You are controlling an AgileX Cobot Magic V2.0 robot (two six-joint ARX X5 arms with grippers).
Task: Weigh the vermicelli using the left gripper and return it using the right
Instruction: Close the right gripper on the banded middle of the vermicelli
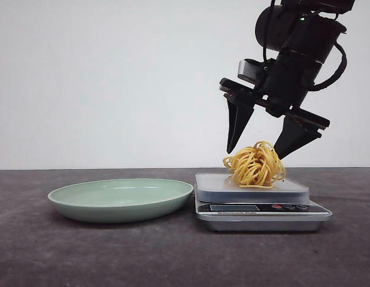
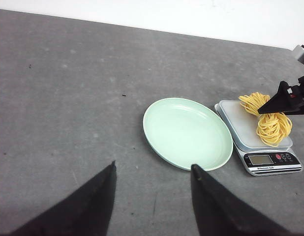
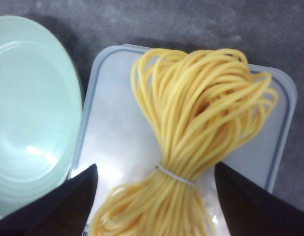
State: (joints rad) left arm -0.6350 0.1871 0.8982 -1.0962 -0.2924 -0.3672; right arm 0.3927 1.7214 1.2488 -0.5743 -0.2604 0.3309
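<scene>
A dark grey table (image 1: 65, 257) is seen in front of a plain white wall (image 1: 101, 78).

At the left of the scene, a pale green plate (image 1: 121, 200) is placed on the table. No contents are visible in it. In the left wrist view, the plate (image 2: 187, 132) is shown from above, with the left gripper (image 2: 152, 199) held over the table on the near-left side of the plate, well apart from the scale. Its two black fingers (image 2: 88, 206) are spread wide, and nothing is held between them.

Just to the right of the plate, a silver digital scale (image 1: 260, 206) is positioned, its edge close beside the plate rim. A display and small buttons are carried on its near face; the reading cannot be made out.

The vermicelli (image 1: 255, 164) is located on the scale platform, about at the platform's centre. In the right wrist view, the vermicelli (image 3: 201, 132) is seen to be a bundle of yellow strands tied near its middle by a thin band (image 3: 176, 175).

The right gripper (image 1: 261, 146) is held directly above the bundle, tilted. Its fingers (image 1: 237, 122) are parted wide, one at each side of the vermicelli. The strands are not clamped. Whether the right-hand fingertip touches the strands cannot be told.
</scene>
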